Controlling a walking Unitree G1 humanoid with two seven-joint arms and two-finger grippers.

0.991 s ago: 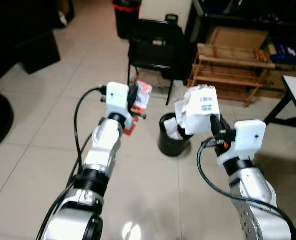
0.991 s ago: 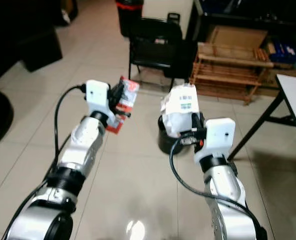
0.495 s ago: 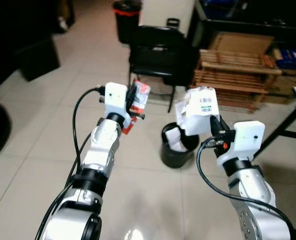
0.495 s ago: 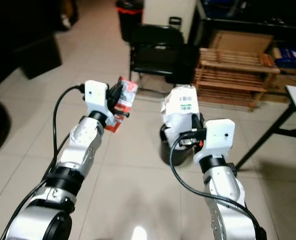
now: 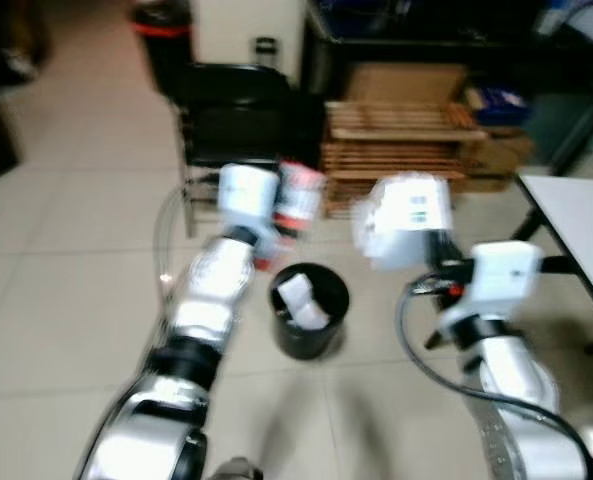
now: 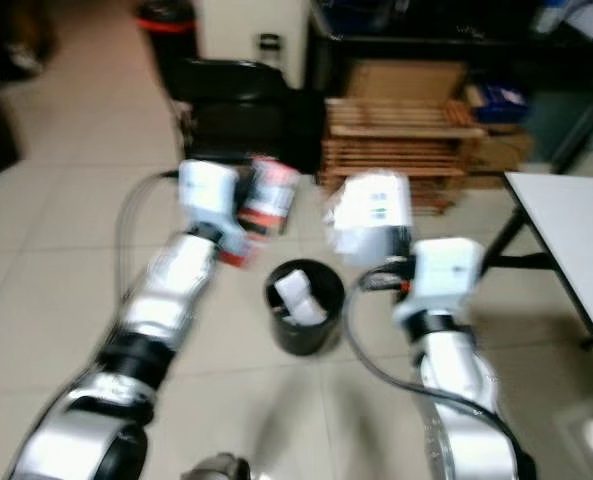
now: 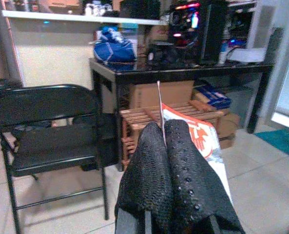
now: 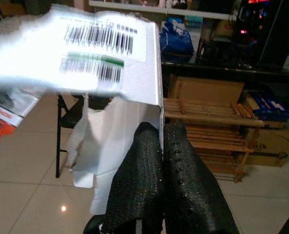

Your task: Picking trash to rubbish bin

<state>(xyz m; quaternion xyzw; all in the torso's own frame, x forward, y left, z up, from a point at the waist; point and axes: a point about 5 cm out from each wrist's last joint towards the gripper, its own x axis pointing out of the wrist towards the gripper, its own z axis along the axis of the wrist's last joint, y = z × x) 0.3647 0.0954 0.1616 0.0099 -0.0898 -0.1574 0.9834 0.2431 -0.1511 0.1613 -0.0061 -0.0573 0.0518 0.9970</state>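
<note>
A small black rubbish bin [image 5: 309,308] stands on the tiled floor between my two arms, with crumpled white paper [image 5: 301,299] inside it. My left gripper [image 5: 288,203] is shut on a red and white wrapper [image 5: 298,195], held up above and behind the bin. The wrist view shows the wrapper [image 7: 201,139] pinched between the black fingers [image 7: 166,165]. My right gripper [image 5: 431,243] is shut on a torn white paper box [image 5: 401,218] with barcodes, held to the right of the bin. In its wrist view the box [image 8: 98,58] sits above the fingers [image 8: 161,175]. The head views are blurred.
A black folding chair [image 5: 231,125] stands behind the bin. A low wooden rack [image 5: 411,145] with cardboard boxes sits under a dark desk at the back. A white table [image 5: 581,235] is at the right. A black and red bin [image 5: 166,35] stands far back.
The camera has swung, so the whole scene has shifted left and the bin now lies between the arms, nearer to me. Both grippers still hold their trash.
</note>
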